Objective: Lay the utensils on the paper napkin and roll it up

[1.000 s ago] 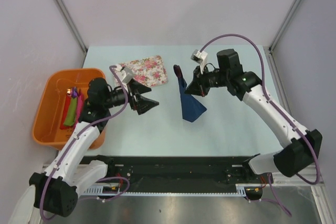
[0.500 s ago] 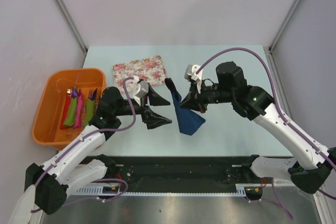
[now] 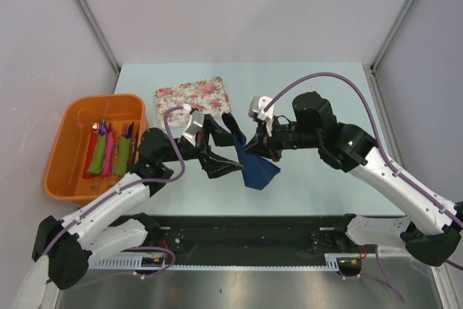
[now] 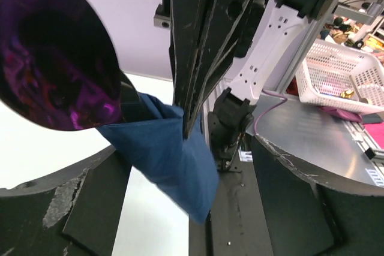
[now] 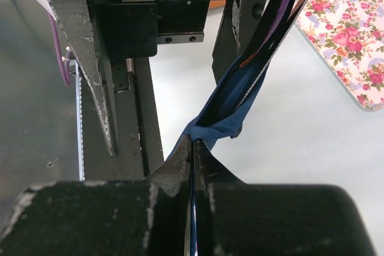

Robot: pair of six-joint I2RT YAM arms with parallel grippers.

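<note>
Since the R gripper is clamped flat on a bunched fold of the paper napkin only, the utensils seem to sit loosely in the wrap, tips poking out toward the floral tray. L gripper is spread wide w/ nothing in it, right beside the bundle over mid table. Risk as I judge it: cutlery slides out, or thin paper tears/unrolls, if L closes off-centre & pulls.
</note>
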